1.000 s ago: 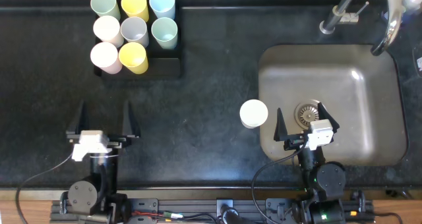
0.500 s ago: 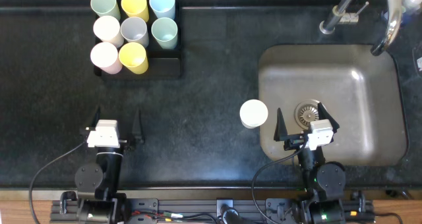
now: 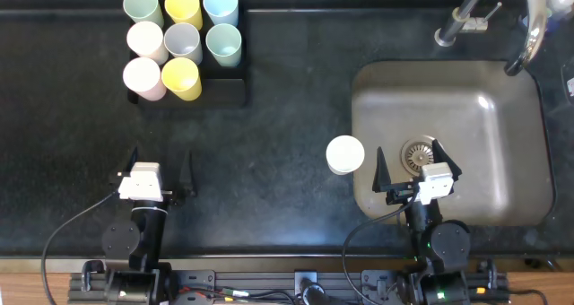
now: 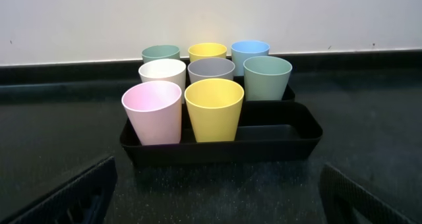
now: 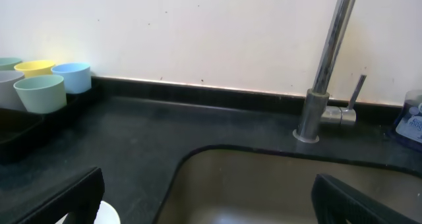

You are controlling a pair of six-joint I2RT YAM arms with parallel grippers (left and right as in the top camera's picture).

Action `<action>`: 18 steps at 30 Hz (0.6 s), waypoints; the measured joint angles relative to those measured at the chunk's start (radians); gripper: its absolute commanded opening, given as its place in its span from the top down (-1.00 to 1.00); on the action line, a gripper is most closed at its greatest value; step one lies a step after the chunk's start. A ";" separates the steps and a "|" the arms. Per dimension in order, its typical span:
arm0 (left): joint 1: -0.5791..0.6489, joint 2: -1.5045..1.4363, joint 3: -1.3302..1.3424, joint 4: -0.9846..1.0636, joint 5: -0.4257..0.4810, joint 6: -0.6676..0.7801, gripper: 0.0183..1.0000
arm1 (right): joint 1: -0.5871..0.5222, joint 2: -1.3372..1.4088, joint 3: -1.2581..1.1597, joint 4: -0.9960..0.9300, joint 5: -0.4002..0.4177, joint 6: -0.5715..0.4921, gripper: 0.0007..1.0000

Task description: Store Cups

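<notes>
Hanging low, L tool (image 3: 160, 168) & R tool (image 3: 413, 166) splayed, R prob. over sink (image 3: 502, 99).

Tray (image 4: 277, 143) black. In it: pink cup (image 4: 153, 112), white cup (image 4: 162, 72), grey cup (image 4: 211, 69), lt-blue cup (image 4: 250, 49), yellow cups (image 4: 213, 109), mint cups (image 4: 267, 76). Lone cup (image 3: 344, 154), 9 o'clock of sink (image 3: 489, 99), white. Bench (image 3: 269, 161) black, speckled. Sink silver-grey.

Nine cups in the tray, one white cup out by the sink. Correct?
No. The tray holds eight cups, not nine; one corner slot is empty, as the top view shows. One white cup does stand out by the sink.
</notes>
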 measured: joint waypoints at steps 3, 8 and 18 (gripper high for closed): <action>0.001 0.000 0.000 0.000 0.001 -0.009 -1.00 | 0.000 0.000 0.000 0.000 0.000 0.000 -0.99; 0.024 0.000 0.000 0.000 0.004 -0.013 -1.00 | 0.000 0.000 0.000 0.000 0.000 0.000 -0.99; 0.027 0.000 0.000 0.000 0.004 -0.014 -1.00 | 0.000 0.000 0.000 0.000 0.000 0.000 -1.00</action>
